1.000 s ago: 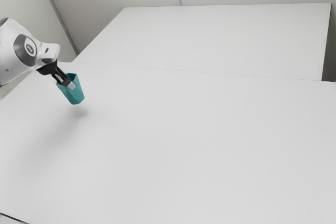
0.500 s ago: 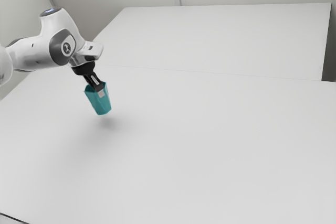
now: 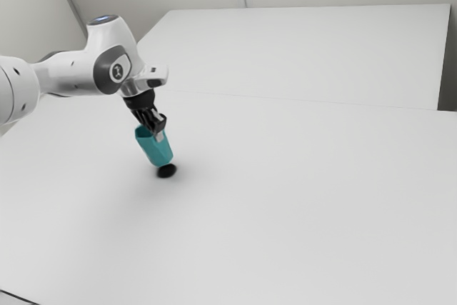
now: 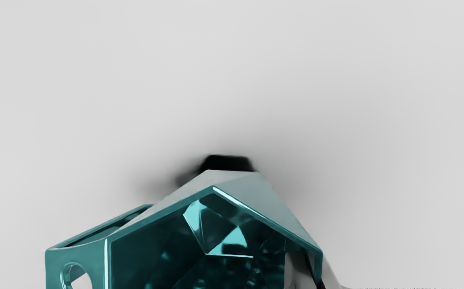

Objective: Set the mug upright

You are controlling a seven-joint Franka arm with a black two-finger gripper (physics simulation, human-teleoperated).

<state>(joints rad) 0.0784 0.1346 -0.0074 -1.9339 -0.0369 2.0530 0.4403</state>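
White bench spreads beneath the teal mug. Arm reaches toward the mug from the exterior view's left. Mug leans, mouth up, base low by a black shadow. Claw nearly closed, pinching mug's wall, one finger inside.

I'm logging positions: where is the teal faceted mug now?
In the exterior view's left half, the mug hangs tilted from the black two-finger gripper, by a dark shadow on the white table.
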